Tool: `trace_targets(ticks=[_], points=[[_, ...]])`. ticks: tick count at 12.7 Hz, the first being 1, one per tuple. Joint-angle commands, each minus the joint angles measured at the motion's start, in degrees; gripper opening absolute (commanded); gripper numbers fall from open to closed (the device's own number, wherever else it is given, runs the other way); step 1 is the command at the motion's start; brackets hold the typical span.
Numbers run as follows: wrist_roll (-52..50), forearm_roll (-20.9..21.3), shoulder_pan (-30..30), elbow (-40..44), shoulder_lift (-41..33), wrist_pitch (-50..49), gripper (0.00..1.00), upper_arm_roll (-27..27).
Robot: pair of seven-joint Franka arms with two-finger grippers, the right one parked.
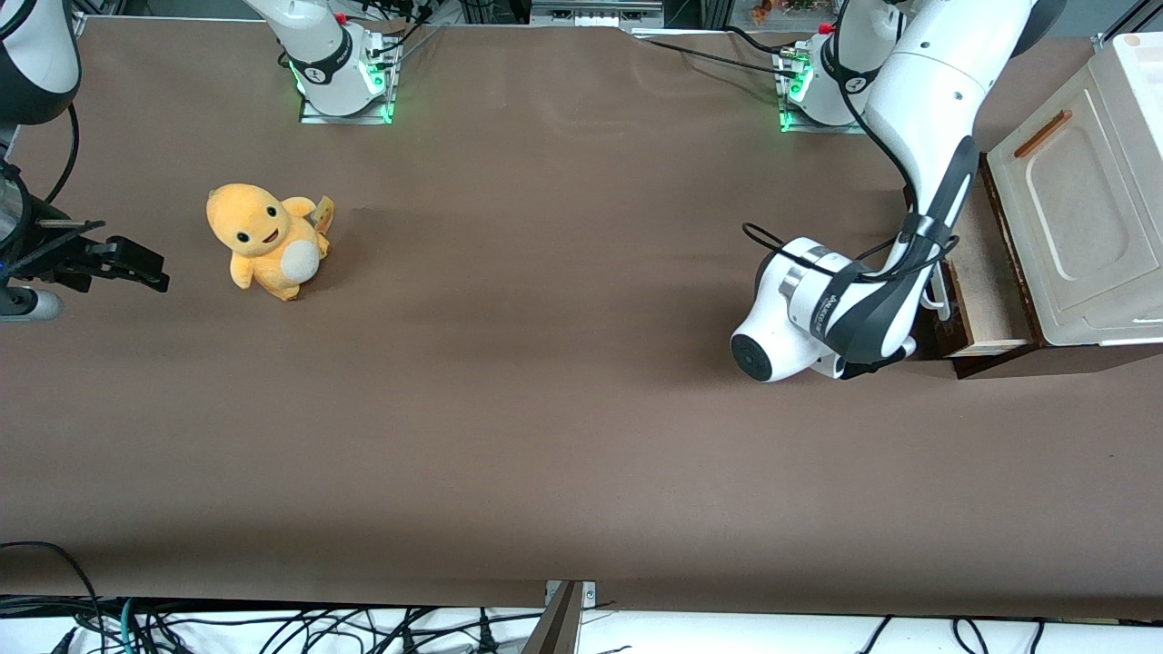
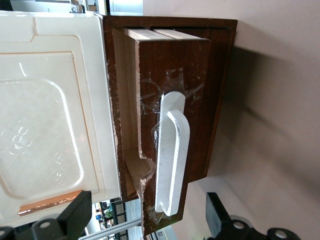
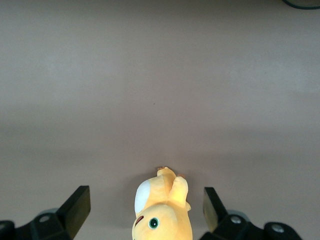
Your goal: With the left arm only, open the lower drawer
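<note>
Your gripper (image 2: 145, 220) is hovering right in front of the drawer (image 2: 172, 80), fingers (image 2: 75, 212) spread wide with nothing between them. The white handle (image 2: 172, 157) is sitting in line with the gap, clear of both fingers, so you're either squaring up for a grab or letting go; I can't say which.

The drawer is already sticking out partway from its dark frame under the cream cabinet (image 1: 1081, 209), and pale wood is showing along its side and top. My read: you're partly there, with more pull to come if you want it fully out.

The left arm (image 1: 927, 109) is reaching down from its base and bending low at the wrist (image 1: 800, 309), which is putting the gripper level with that handle and facing the drawer front head-on, a sensible line for a straight pull.

Out across the brown counter (image 1: 545, 409), a yellow plush toy (image 1: 266, 241) is sitting toward the parked arm's end, well apart from your work.
</note>
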Motion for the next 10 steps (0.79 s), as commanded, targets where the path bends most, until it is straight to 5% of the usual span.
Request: trace_targets(ticks=[1, 10], points=[[2.20, -1.82, -0.42, 5.37, 0.13, -3.23, 1.00, 0.25], [20.11, -2.78, 0.19, 13.47, -2.05, -5.36, 1.00, 0.16]])
